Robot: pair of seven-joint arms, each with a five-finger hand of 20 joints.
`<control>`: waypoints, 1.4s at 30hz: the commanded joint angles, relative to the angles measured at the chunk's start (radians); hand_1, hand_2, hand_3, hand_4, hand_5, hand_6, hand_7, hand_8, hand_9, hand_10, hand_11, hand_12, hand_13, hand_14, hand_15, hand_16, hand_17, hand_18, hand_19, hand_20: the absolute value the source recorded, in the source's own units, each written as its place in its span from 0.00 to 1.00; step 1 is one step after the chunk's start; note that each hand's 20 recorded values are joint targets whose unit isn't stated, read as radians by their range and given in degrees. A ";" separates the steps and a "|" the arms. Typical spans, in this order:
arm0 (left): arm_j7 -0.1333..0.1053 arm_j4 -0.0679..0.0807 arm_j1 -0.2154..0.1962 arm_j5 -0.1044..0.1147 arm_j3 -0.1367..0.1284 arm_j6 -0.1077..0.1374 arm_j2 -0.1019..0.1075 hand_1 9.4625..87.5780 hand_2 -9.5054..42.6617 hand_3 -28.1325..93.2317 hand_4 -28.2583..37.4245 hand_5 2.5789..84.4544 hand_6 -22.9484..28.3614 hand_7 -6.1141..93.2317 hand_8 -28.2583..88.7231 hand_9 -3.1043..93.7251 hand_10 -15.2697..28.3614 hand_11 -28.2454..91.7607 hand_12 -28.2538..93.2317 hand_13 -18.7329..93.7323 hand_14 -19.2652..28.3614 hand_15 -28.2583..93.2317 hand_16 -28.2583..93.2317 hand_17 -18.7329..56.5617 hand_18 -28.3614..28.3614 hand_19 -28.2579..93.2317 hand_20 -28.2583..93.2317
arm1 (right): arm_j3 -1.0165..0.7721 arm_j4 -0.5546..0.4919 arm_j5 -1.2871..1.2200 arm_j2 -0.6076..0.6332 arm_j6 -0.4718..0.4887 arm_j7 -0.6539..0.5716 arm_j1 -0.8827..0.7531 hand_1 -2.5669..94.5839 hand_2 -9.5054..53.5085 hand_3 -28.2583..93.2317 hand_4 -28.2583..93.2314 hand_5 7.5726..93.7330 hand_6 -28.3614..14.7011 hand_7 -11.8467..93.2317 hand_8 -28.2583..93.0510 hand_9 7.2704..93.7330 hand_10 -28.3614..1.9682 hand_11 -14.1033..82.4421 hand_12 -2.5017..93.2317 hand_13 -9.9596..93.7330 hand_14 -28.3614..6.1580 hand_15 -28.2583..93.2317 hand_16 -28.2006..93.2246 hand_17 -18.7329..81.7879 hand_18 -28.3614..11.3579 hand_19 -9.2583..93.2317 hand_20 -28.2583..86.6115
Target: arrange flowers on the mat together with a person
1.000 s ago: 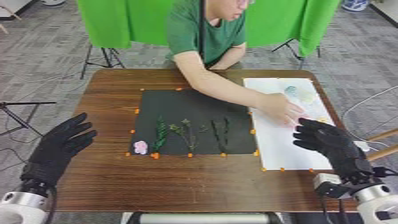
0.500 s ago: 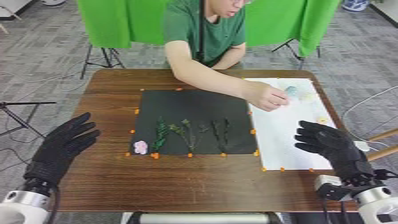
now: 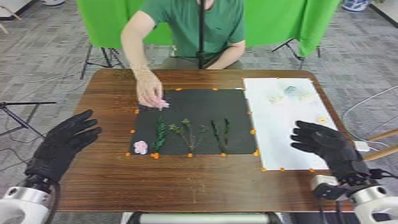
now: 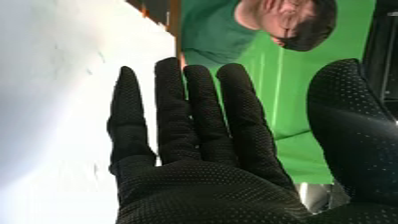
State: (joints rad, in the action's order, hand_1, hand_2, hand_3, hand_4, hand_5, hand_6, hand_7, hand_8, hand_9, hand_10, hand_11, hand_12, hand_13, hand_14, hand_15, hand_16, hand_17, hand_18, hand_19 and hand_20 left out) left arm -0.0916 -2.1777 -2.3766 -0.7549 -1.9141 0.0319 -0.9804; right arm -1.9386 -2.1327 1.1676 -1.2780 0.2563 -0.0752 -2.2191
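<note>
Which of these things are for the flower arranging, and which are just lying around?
For the flowers:
- black mat
- pink flower on its near left corner
- green sprigs
- pink bloom at the person's hand
- white sheet

Just around:
- green curtain
- black stand

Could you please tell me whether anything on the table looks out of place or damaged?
Nothing stands out: the black mat lies flat, the green stems lie side by side on it, and a pink blossom sits in its near left corner. I can't judge fine petal damage.
</note>
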 commanded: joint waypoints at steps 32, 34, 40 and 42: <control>-0.009 -0.016 -0.053 0.003 -0.043 0.039 -0.007 0.24 0.17 0.80 0.06 0.38 0.54 0.23 0.17 0.34 0.63 0.39 0.38 0.39 0.74 0.48 0.23 0.17 0.88 0.62 0.29 | -0.026 0.092 0.338 0.263 -0.137 0.135 0.148 0.30 0.11 0.93 0.03 0.46 0.57 0.28 0.16 0.46 0.51 0.29 0.27 0.50 0.53 0.43 0.47 0.34 0.23 0.54 0.50; -0.010 -0.016 -0.056 0.004 -0.043 0.040 -0.010 0.24 0.16 0.80 0.06 0.38 0.54 0.23 0.17 0.34 0.63 0.39 0.38 0.39 0.74 0.48 0.23 0.17 0.88 0.62 0.29 | -0.013 0.113 0.445 0.296 -0.191 0.160 0.163 0.30 0.10 0.93 0.03 0.46 0.58 0.30 0.15 0.47 0.51 0.30 0.27 0.51 0.54 0.44 0.47 0.35 0.23 0.55 0.50; -0.006 -0.013 -0.051 -0.001 -0.036 0.039 -0.009 0.24 0.16 0.80 0.06 0.38 0.54 0.23 0.17 0.34 0.63 0.39 0.38 0.39 0.74 0.48 0.23 0.17 0.88 0.62 0.29 | 0.100 0.197 0.904 0.397 -0.429 0.123 0.212 0.36 0.05 0.92 0.01 0.51 0.65 0.37 0.12 0.53 0.59 0.35 0.26 0.56 0.61 0.49 0.45 0.38 0.27 0.58 0.52; -0.007 -0.013 -0.049 0.002 -0.036 0.038 -0.006 0.24 0.16 0.80 0.06 0.38 0.54 0.24 0.17 0.34 0.63 0.39 0.38 0.39 0.74 0.48 0.23 0.17 0.88 0.62 0.29 | 0.128 0.236 1.053 0.428 -0.495 0.112 0.222 0.37 0.01 0.91 0.00 0.52 0.67 0.39 0.11 0.54 0.62 0.36 0.26 0.56 0.63 0.50 0.44 0.38 0.28 0.58 0.52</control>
State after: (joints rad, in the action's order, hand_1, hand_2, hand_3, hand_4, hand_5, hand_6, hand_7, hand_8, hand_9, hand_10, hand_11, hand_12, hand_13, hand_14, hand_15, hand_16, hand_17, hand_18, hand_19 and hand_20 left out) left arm -0.1014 -2.1950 -2.4190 -0.7536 -1.9551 0.0635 -0.9850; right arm -1.8989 -1.9770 1.7810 -0.9479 -0.0652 0.0985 -2.0452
